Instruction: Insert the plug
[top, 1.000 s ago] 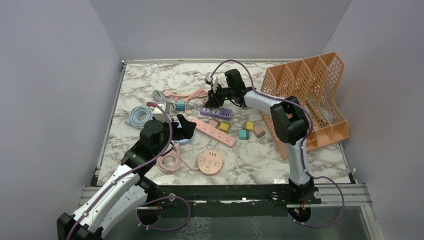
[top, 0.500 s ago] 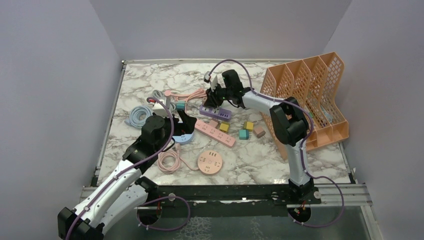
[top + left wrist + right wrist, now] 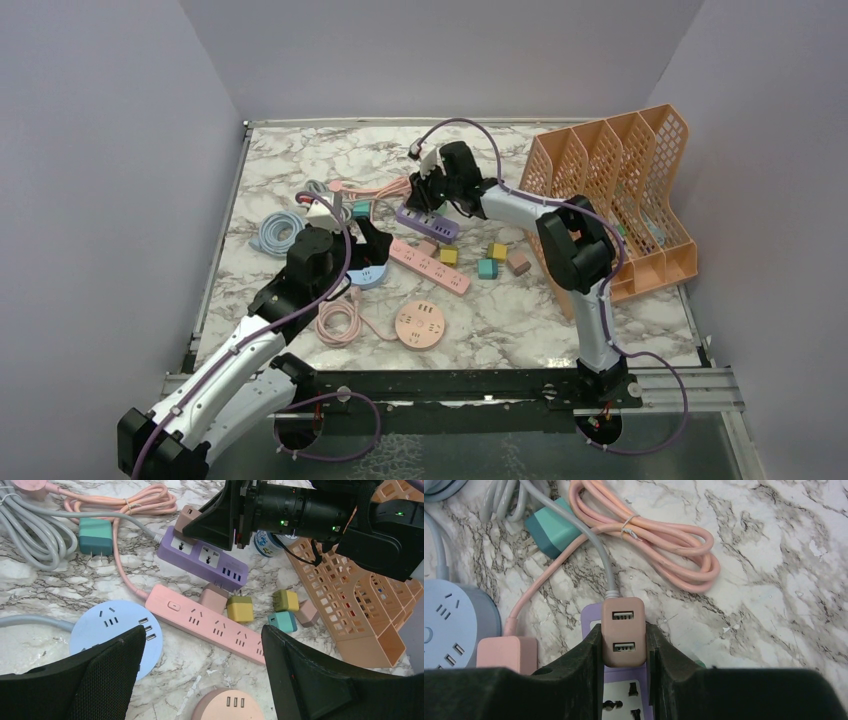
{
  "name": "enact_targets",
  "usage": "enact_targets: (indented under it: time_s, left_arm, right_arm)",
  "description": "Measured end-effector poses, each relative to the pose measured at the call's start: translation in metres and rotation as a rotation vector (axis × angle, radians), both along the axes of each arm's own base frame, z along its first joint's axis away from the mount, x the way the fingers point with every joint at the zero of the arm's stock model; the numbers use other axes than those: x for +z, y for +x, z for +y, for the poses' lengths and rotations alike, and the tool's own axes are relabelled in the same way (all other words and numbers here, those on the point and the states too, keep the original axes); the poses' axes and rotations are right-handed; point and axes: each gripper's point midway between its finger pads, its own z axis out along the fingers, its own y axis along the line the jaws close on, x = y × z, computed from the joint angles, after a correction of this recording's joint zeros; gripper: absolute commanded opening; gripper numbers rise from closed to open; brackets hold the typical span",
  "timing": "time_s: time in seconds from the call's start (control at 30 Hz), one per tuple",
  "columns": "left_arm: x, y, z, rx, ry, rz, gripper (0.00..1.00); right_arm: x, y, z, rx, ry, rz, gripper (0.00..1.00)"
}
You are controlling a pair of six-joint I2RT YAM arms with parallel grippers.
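My right gripper [image 3: 624, 626] is shut on a tan-pink two-port USB charger plug [image 3: 623, 632] and holds it at the far end of the purple power strip [image 3: 620, 700], over its end socket. Whether the prongs are in the socket is hidden. In the top view the right gripper [image 3: 429, 190] stands over the purple strip [image 3: 432, 225] at mid-table. The left wrist view shows the plug [image 3: 188, 516] at the strip's [image 3: 202, 560] left end. My left gripper [image 3: 202, 632] is open and empty above the pink power strip [image 3: 210, 625], and it shows in the top view [image 3: 366, 250] too.
A round blue socket [image 3: 368, 276], a round pink socket [image 3: 419, 325], yellow [image 3: 449, 254] and teal [image 3: 487, 268] chargers, and coiled pink [image 3: 380, 190] and grey [image 3: 322, 193] cables lie around the strips. An orange file rack [image 3: 620, 200] stands at the right.
My right gripper has turned and come down slightly with the plug, and the purple strip has swung a little with it. My left arm has moved a little forward.
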Motion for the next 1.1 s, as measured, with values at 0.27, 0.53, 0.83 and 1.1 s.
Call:
enact_targets:
  time_s: [0.27,0.53,0.83,1.1]
  left_arm:
    - [-0.003,0.001,0.0,0.003,0.009,0.012,0.88]
    - [-0.006,-0.001,0.001,0.003,0.017,0.023,0.88]
    - [-0.004,-0.002,0.002,0.003,0.012,0.015,0.88]
    - [-0.003,-0.001,0.004,0.016,0.014,0.011,0.88]
  right_arm:
    - [0.0,0.004,0.001,-0.1,-0.009,-0.011,0.01]
    - [0.003,-0.008,0.003,-0.138,-0.042,-0.144,0.02]
    - [0.002,-0.016,0.004,-0.125,-0.066,-0.185,0.04]
    - [-0.003,-0.004,0.014,-0.161,-0.082,-0.125,0.07]
